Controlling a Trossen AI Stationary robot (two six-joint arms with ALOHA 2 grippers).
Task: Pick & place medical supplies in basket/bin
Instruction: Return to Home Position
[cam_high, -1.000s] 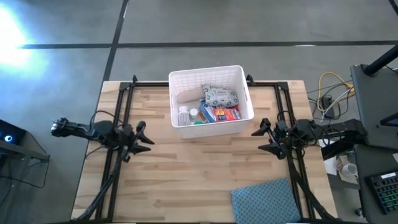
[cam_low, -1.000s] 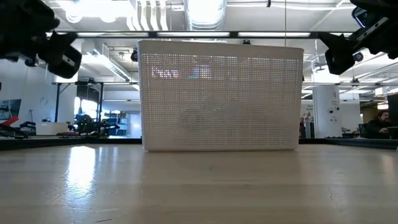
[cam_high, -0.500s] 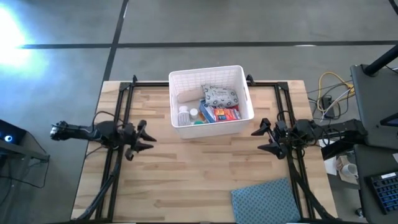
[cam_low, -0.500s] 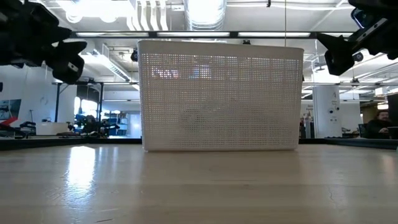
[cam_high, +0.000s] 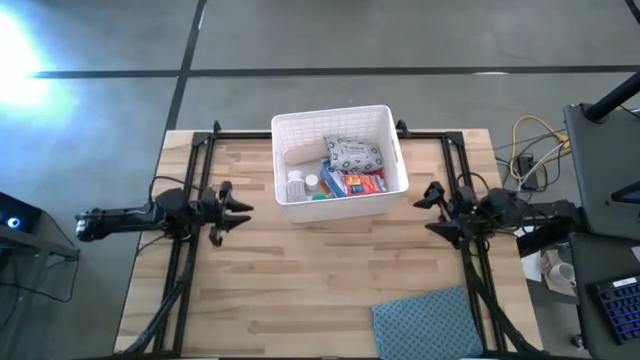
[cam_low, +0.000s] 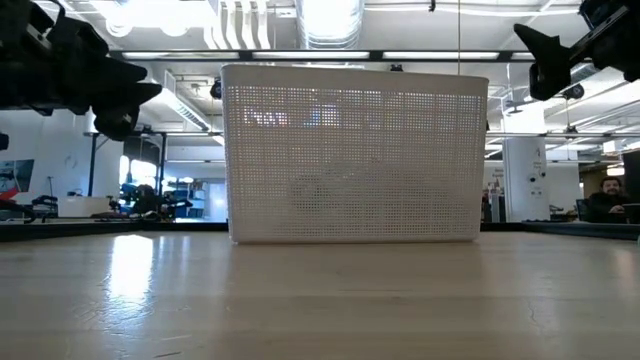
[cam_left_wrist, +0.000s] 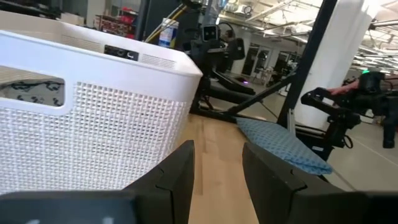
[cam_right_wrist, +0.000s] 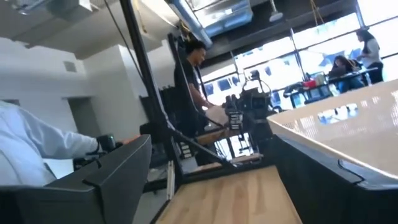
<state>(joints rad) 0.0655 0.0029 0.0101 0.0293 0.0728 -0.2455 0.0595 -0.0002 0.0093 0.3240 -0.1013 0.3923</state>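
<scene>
The white lattice basket (cam_high: 385, 125) stands at the table's far middle; in the low view its wall (cam_low: 355, 155) fills the centre. Inside lie the supplies: white pill bottles (cam_high: 297, 184), red and blue boxes (cam_high: 357, 182), a pale patterned packet (cam_high: 353, 153) and a pale roll (cam_high: 298, 153). My left gripper (cam_high: 240, 210) hovers mostly shut, left of the basket's near corner, pointing right (cam_left_wrist: 217, 162). On the basket's other side my right gripper (cam_high: 428, 208) hovers open, pointing left (cam_right_wrist: 211, 186). Both hang above the table (cam_low: 125, 95) (cam_low: 545, 65).
A blue-grey textured cloth (cam_high: 425, 320) lies at the table's near right corner, also seen past the left fingers (cam_left_wrist: 280, 143). Black frame rails (cam_high: 190, 190) run along both table sides. Bare wood (cam_high: 330, 270) spreads in front of the basket. People show in the room beyond.
My left gripper has swung from pointing slantwise toward the near edge to pointing level at the right, shifting slightly toward the basket. My right gripper has drawn back a little toward the table's right edge and risen. The basket and its contents have stayed put.
</scene>
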